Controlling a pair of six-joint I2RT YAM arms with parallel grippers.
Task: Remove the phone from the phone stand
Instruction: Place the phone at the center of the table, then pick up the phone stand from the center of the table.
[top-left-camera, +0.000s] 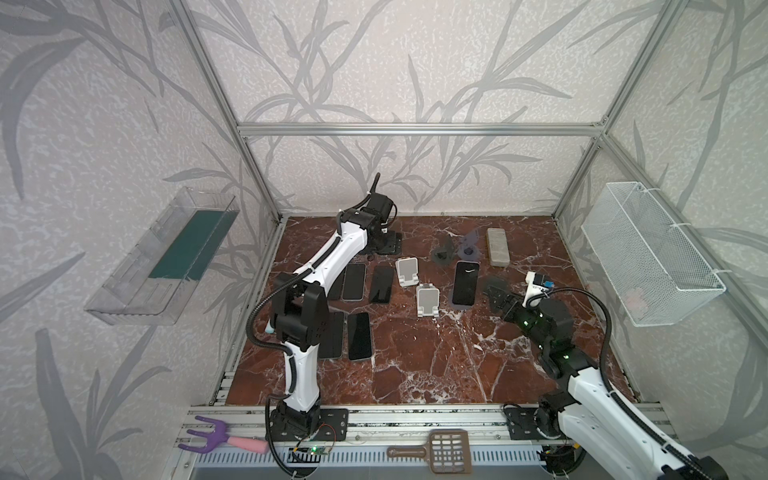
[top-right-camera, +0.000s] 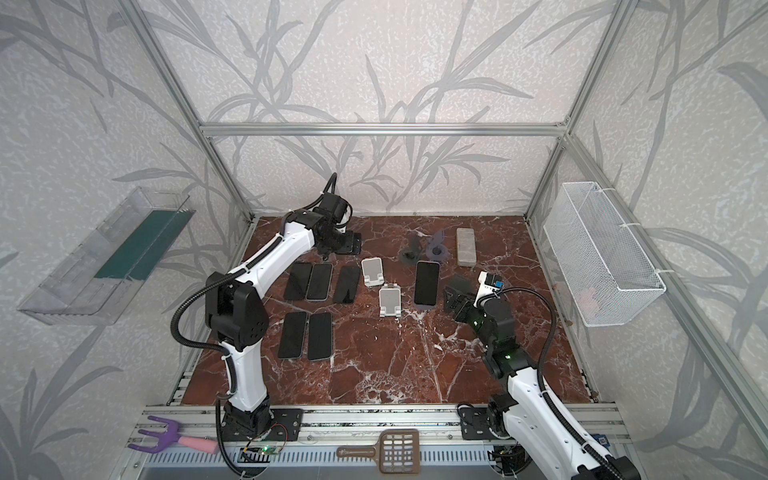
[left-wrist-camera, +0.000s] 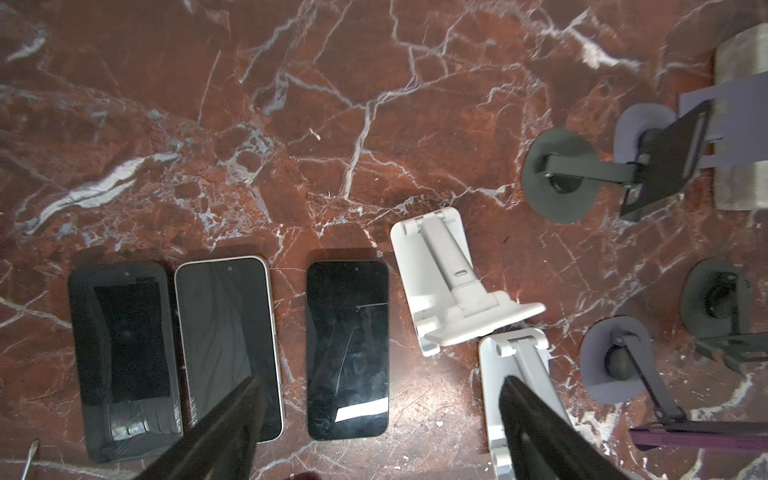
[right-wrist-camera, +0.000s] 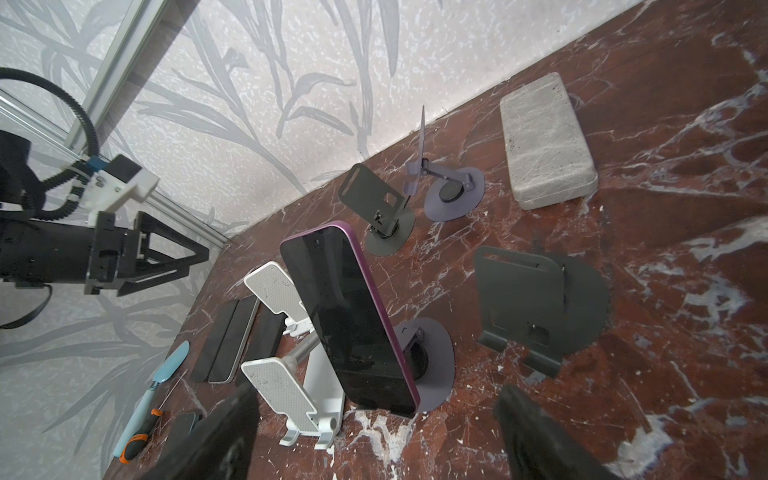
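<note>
- Left claw and right claw both spread, holding nothing.
- Phone on the stand looks stiff, slick, breakable: you pinch its long edges.

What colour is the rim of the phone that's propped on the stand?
The phone has a purple rim, clearest in the right wrist view.

A white stand and dark stand flank the phone; marble table in front lies open.
</note>
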